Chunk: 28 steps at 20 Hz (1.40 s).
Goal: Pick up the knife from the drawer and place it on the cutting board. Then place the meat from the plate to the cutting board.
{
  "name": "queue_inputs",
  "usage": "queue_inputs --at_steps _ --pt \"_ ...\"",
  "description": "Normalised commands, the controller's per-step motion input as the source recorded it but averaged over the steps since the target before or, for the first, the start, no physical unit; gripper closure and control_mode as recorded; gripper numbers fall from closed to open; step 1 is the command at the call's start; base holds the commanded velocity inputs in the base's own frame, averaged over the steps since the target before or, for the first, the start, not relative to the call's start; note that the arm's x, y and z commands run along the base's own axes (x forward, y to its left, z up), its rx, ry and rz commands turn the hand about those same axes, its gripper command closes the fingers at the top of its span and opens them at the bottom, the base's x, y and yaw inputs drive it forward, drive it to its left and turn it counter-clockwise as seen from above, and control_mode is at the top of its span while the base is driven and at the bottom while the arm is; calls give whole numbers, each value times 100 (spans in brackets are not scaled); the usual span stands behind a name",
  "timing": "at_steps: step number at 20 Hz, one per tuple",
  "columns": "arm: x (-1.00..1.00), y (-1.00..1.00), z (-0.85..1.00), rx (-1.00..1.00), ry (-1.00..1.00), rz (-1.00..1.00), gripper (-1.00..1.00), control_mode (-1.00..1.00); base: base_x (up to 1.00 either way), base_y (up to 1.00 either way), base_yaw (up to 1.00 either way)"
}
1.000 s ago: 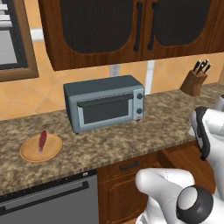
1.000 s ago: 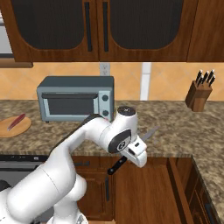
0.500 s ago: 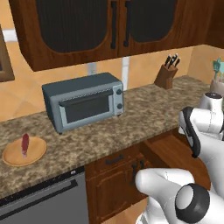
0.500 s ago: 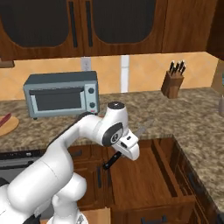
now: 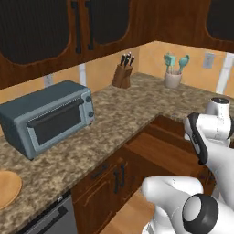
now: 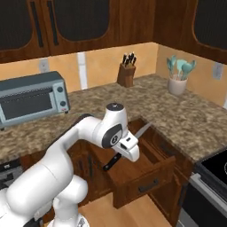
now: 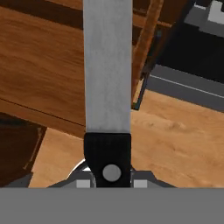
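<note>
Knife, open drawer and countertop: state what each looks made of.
Slim black-handled knife: blade looks like matte grey steel, flat and evenly silver; handle seems black plastic with a pale rivet. Open brown drawer: reddish-brown wood, streaked grain, dark handle possibly metal. Speckled countertop: likely granite, mottled brown and grey.

Knife (image 7: 107, 78): silver-grey blade, black handle with a grey rivet. Drawer (image 6: 146, 170): warm brown wood, fitted with a dark handle. Countertop (image 5: 114, 123): mottled brown-and-tan speckled stone. Toaster oven (image 5: 45, 116): blue-grey casing, dark glass door. Knife block (image 6: 126, 76): brown wood, black handles. Utensil crock (image 6: 177, 85): cream, filled with teal tools. Upper cabinets (image 5: 91, 27): dark brown, near-black panels. Plate (image 5: 7, 187): light tan. Backsplash (image 6: 102, 60): orange-tan. Arm (image 6: 95, 133): white with dark joints.
</note>
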Motion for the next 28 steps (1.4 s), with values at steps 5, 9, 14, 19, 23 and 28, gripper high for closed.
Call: queue_inputs --at_steps 5,9,14,19,23,28 --pt "0 0 0 0 0 0 100 100 -11 42 -51" --pt "0 0 0 0 0 0 100 100 -89 92 -9" --pt "0 0 0 0 0 0 100 100 -100 65 -1" --pt "0 0 0 0 0 0 100 100 -100 94 4" --pt "0 0 0 0 0 0 100 100 -100 100 23" --pt "0 0 0 0 0 0 100 100 -87 100 31"
